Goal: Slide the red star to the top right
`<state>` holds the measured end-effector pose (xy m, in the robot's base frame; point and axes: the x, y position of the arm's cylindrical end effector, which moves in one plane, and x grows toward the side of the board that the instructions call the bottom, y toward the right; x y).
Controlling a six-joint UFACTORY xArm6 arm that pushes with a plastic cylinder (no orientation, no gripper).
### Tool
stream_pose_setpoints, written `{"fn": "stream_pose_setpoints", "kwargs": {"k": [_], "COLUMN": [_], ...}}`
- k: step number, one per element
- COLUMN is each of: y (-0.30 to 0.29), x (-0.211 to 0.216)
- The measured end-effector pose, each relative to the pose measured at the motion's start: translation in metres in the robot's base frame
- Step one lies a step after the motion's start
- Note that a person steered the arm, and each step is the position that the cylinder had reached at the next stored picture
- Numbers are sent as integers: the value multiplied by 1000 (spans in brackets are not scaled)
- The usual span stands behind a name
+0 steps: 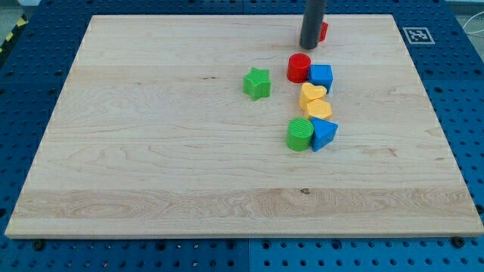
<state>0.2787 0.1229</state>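
Observation:
The red star (323, 31) lies near the view's top edge of the board, right of centre, mostly hidden behind my rod; only its right side shows. My tip (308, 45) rests on the board touching or just at the star's left side. A red cylinder (299, 68) sits just below my tip.
A wooden board (151, 151) on a blue pegboard table. Below the red cylinder stand a blue block (321, 77), a yellow heart, a yellow hexagon, a green cylinder (300, 134) and a blue triangle (324, 134). A green star (257, 83) lies to the left. A marker tag (417, 35) is at the top right corner.

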Motion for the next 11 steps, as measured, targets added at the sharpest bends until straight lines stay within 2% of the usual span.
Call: {"fn": "stream_pose_setpoints", "kwargs": {"k": [2, 3, 4, 6, 7, 9, 11], "y": [-35, -41, -31, 34, 48, 48, 77], "x": [2, -12, -34, -40, -40, 3, 4]}}
